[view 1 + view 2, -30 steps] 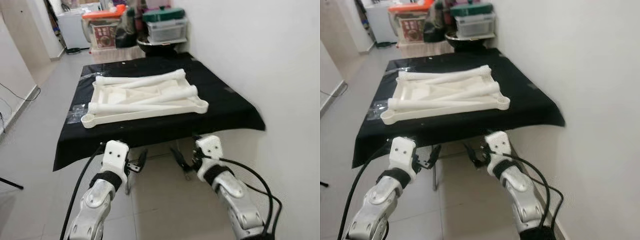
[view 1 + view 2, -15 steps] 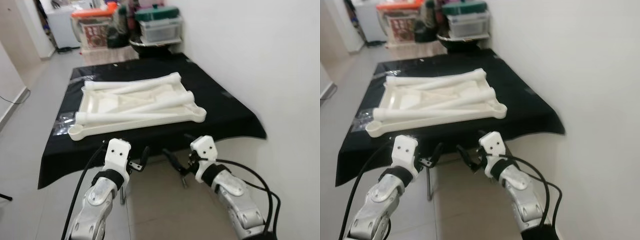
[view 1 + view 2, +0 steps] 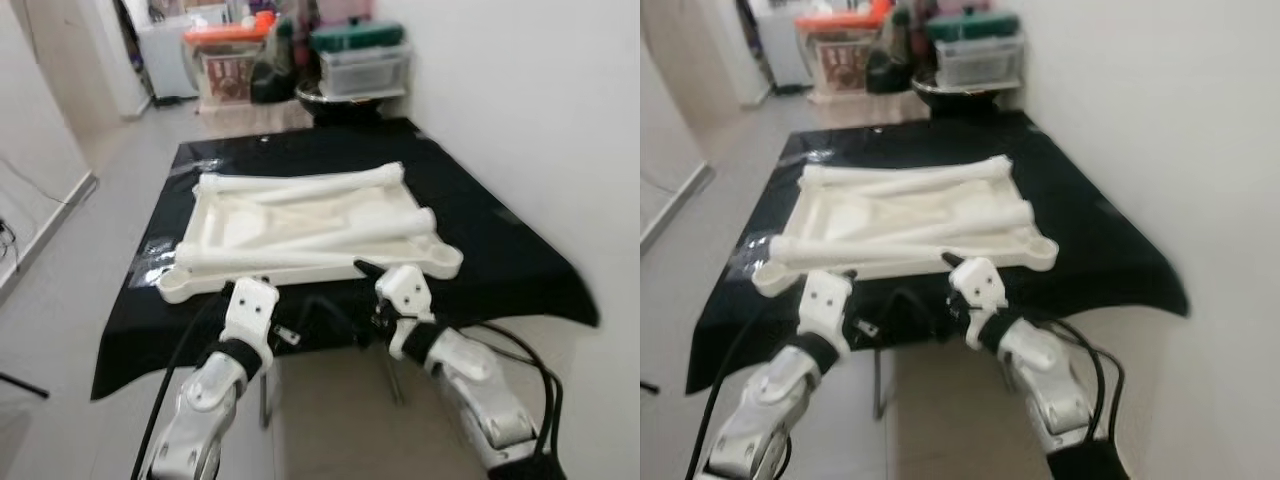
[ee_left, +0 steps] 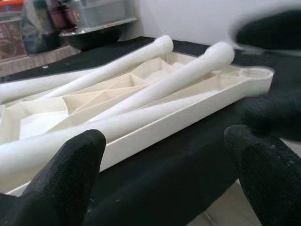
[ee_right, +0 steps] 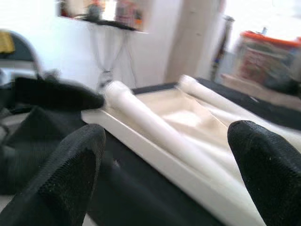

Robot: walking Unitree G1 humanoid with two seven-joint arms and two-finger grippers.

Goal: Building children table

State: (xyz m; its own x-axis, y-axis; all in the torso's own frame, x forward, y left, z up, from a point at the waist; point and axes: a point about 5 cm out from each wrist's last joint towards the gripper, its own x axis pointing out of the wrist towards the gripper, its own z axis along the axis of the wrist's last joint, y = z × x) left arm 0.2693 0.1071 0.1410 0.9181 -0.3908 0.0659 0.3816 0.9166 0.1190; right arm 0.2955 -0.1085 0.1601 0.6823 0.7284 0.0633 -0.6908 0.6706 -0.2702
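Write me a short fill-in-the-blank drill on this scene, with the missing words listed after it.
1. The white tabletop lies upside down on a table draped in a ____ cloth.
2. The loose white legs rest ____ the upturned tabletop.
3. The fingers of the left gripper and of the right gripper are both ____.
4. The clear storage box behind the table has a ____ lid.

Missing words: black; inside; open; green
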